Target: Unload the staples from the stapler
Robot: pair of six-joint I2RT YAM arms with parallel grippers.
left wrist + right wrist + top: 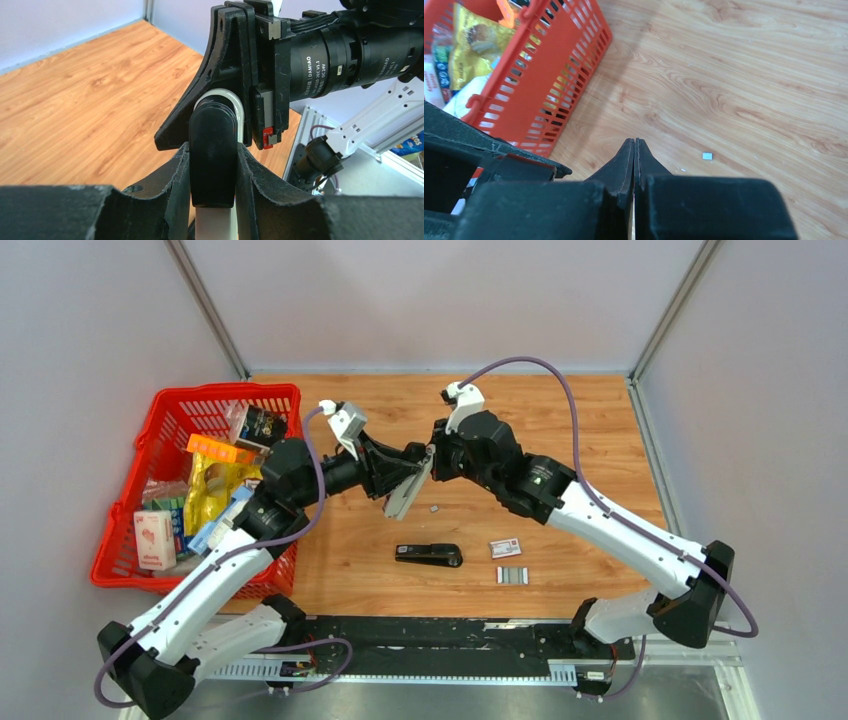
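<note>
My left gripper (392, 480) is shut on a stapler (406, 496) with a white body and black top, and holds it tilted above the table. In the left wrist view the gripper (212, 150) clamps the stapler's (212, 125) sides. My right gripper (430, 462) is shut, its tips past the stapler's upper end. In its own view the gripper (634, 145) shows only a thin pale sliver low between the fingers. A strip of staples (512, 575) lies on the table. A small silvery bit (434, 508) lies below the grippers and shows in the right wrist view (707, 156).
A black stapler (428, 555) lies near the front middle. A small white-and-red box (505, 548) sits right of it. A red basket (225, 390) full of packets stands at the left and shows in the right wrist view (549, 75). Grey walls enclose the table.
</note>
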